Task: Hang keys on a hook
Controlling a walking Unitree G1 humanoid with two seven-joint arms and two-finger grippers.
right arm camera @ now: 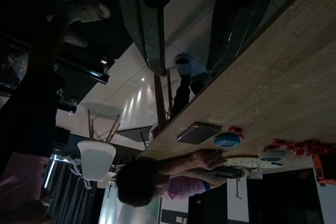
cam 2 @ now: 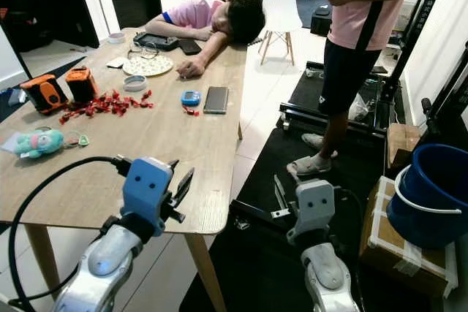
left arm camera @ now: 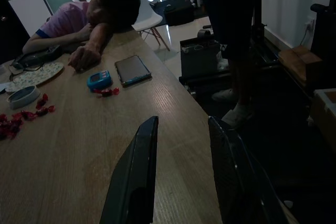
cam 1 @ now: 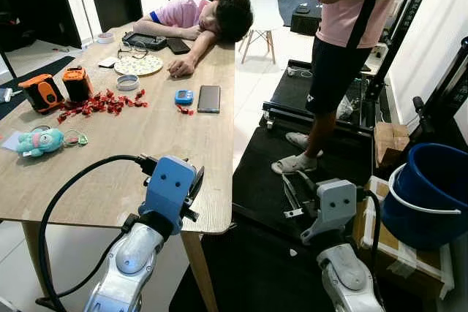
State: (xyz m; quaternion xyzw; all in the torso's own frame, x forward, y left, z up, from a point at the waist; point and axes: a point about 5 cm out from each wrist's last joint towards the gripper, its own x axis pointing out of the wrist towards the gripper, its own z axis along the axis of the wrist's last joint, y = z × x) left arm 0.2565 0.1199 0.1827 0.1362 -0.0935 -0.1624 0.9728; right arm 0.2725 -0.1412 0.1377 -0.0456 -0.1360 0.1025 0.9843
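A teal plush keychain (cam 1: 40,141) with pale green rings (cam 1: 74,137) lies near the left edge of the wooden table (cam 1: 153,137). Whether keys hang on it I cannot tell. My left gripper (cam 1: 194,183) is held over the table's near right corner, well to the right of the plush. Its two black fingers (left arm camera: 134,177) stand apart with nothing between them. My right gripper (cam 1: 289,195) is off the table to the right, over the black floor mat (cam 1: 263,180). Its fingers (right arm camera: 144,19) are also apart and empty.
A person (cam 1: 201,18) sleeps with head and arm on the table's far end. Another person (cam 1: 344,42) stands on the mat to the right. On the table lie a phone (cam 1: 209,98), a blue gadget (cam 1: 183,96), red wrappers (cam 1: 99,104) and orange devices (cam 1: 42,92). A blue bucket (cam 1: 428,195) sits at the right.
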